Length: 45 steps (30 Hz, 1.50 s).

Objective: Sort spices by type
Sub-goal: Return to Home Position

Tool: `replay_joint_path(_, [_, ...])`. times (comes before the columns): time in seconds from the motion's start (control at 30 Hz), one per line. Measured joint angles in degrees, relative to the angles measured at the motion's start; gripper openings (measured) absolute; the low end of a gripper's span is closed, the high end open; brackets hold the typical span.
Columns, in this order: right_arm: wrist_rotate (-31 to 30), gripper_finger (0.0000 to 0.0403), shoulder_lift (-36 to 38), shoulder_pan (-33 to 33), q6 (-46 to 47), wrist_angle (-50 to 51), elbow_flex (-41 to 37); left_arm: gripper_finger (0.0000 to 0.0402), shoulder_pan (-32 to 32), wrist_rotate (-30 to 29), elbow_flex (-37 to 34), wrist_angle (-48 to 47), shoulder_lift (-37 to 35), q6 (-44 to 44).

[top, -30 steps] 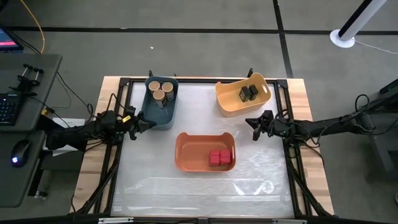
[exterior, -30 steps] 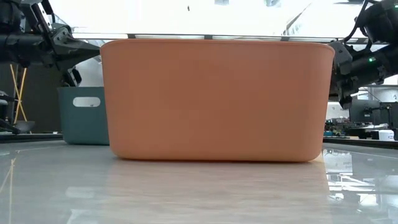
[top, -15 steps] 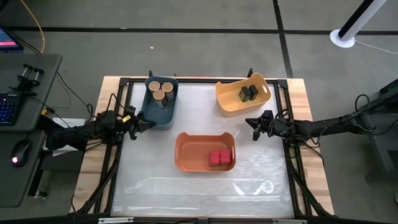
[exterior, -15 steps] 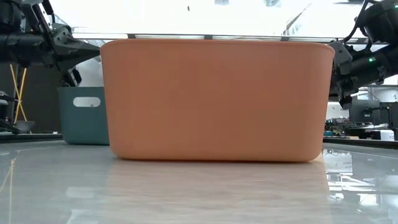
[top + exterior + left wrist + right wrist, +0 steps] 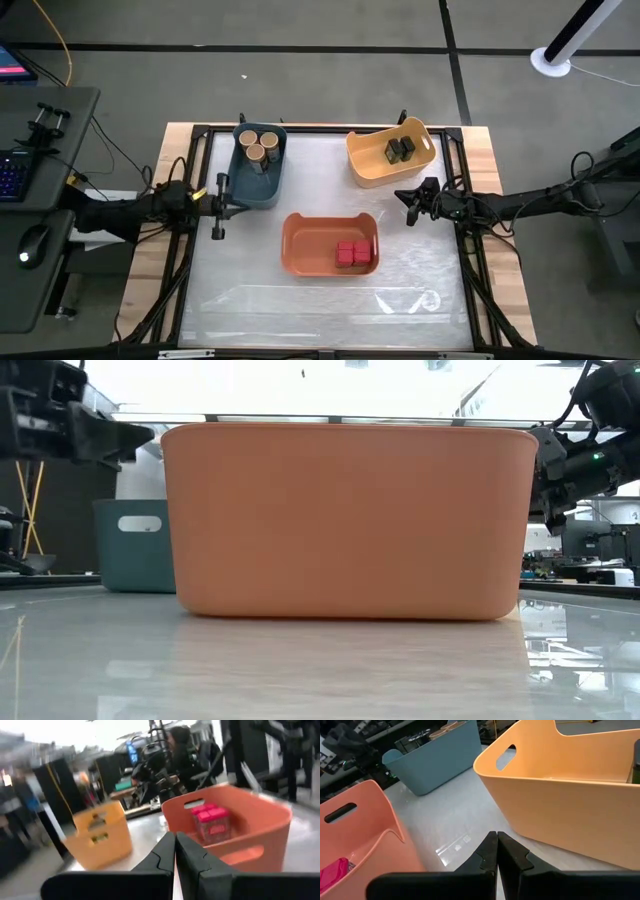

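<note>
- The round jars, three tan lids in view, stand together in the blue bin, upper left of centre in the high view.
- Two dark containers sit in the yellow bin, upper right of centre.
- The red tins cluster in the right end of the orange bin, at mid-frame lower down.
- Every spice in view lies in a bin, one kind per bin, so the sorting looks finished. The step in hand reads as drawing the arms back to rest.
- The left gripper hovers just left of the blue bin, jaws pressed together and holding nothing.
- The right gripper hangs over the surface right of centre, below the yellow bin, jaws likewise closed and empty.
- The next move calls for pulling each arm outward, clear of the bin rims.
</note>
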<state>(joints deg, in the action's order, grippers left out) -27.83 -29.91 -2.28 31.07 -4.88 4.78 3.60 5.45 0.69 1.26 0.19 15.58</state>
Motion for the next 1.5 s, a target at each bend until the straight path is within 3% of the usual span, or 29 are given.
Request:
replay_joint_path(0.13, [0.01,0.0,-0.02,0.0,0.0,0.0,0.0,0.0,-1.98,-0.07,0.0,0.01,0.0,7.3])
replay_joint_path(0.3, [0.01,0.0,-0.02,0.0,0.0,0.01,0.0,0.0,-4.3,-4.46,0.0,-0.77,0.0,2.64])
replay_joint_path(1.33, [0.02,0.0,0.0,-0.02,-0.02,0.02,-0.02,0.0,-4.88,-4.65,0.0,-0.84,0.55,5.58])
replay_joint_path(1.5, [1.56,0.0,7.38,-0.06,-0.56,4.87,-0.04,0.0,-4.88,-4.63,0.0,-0.84,0.55,5.59])
